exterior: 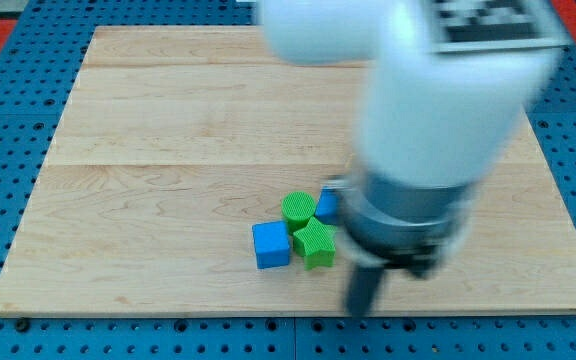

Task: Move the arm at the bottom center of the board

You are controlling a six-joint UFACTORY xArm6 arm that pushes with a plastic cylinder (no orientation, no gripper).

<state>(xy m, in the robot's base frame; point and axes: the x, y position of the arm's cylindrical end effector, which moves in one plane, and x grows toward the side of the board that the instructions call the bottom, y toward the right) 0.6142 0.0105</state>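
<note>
My tip (360, 310) bare rod, no jaws, holding nothing, touching no block; just right of green star block (315, 243)

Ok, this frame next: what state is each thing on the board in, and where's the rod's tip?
Blue cube: flat on the board, just left of the green star.
Green cylinder: upright, above the star.
Green star: flat, between cube and arm.
Second blue block: partly hidden by the arm.
My tip: blurred, near the board's bottom edge, right of the blocks.

My tip (359, 308), the blurred lower end of a dark upright rod, sits on the board (148, 150) near its bottom edge, slightly right of centre.
</note>
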